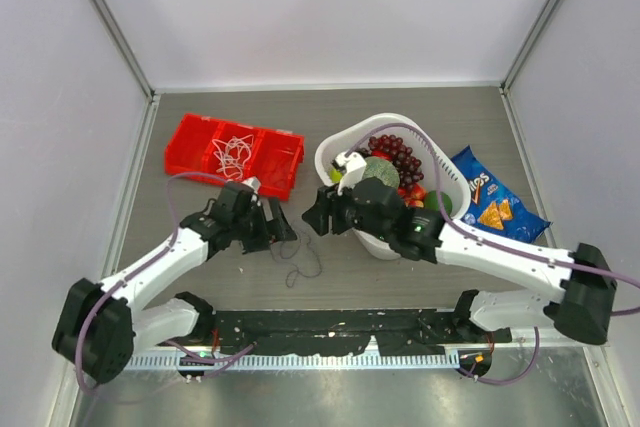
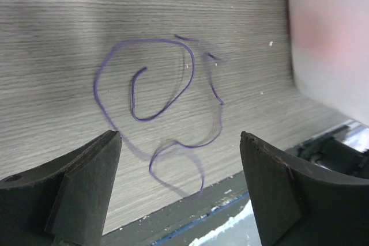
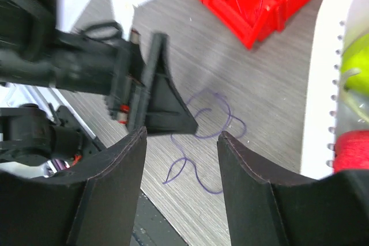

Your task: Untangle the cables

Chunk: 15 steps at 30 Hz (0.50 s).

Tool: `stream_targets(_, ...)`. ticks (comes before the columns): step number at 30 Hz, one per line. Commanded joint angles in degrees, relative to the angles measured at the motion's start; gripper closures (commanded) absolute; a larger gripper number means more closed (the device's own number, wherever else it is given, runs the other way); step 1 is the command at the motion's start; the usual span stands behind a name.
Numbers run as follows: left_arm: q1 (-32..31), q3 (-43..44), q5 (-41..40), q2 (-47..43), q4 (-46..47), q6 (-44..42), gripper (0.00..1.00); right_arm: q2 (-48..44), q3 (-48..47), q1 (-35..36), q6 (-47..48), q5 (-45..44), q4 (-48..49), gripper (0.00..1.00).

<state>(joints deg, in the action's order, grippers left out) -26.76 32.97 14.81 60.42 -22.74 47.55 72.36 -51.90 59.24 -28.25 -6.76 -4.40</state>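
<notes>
A thin purplish cable (image 1: 305,259) lies in loose loops on the grey table between my two grippers. It shows in the left wrist view (image 2: 151,40) and the right wrist view (image 3: 185,159). My left gripper (image 1: 282,227) is open and empty, just above the cable (image 2: 180,137). My right gripper (image 1: 316,217) is open and empty, hovering over the same cable (image 3: 182,134), facing the left gripper's finger (image 3: 167,105). A coil of white cables (image 1: 232,155) lies in the red bin (image 1: 190,147). No red cable can be made out.
A white basket (image 1: 335,147) of grapes and other fruit stands right of the grippers, its wall close by (image 3: 320,84). A blue chips bag (image 1: 495,199) lies to its right. The red bin (image 3: 271,4) is behind the cable. The table's front rail (image 1: 330,325) is near.
</notes>
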Motion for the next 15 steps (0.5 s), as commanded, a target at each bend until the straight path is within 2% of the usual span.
stream_targets(1,-6.5,6.0,-11.1,5.7,-0.4,-2.5,0.14,-7.8,-0.1,0.2,1.4,-3.2,-2.7,0.42)
stream_targets(8,-16.5,14.2,-26.4,15.7,-8.4,-0.4,0.09,-16.1,3.6,-0.2,1.7,-6.4,-4.1,0.40)
stream_targets(15,-23.9,22.7,-38.8,23.7,-20.6,13.9,0.06,-18.8,6.5,-0.4,0.9,-7.4,-4.4,0.40)
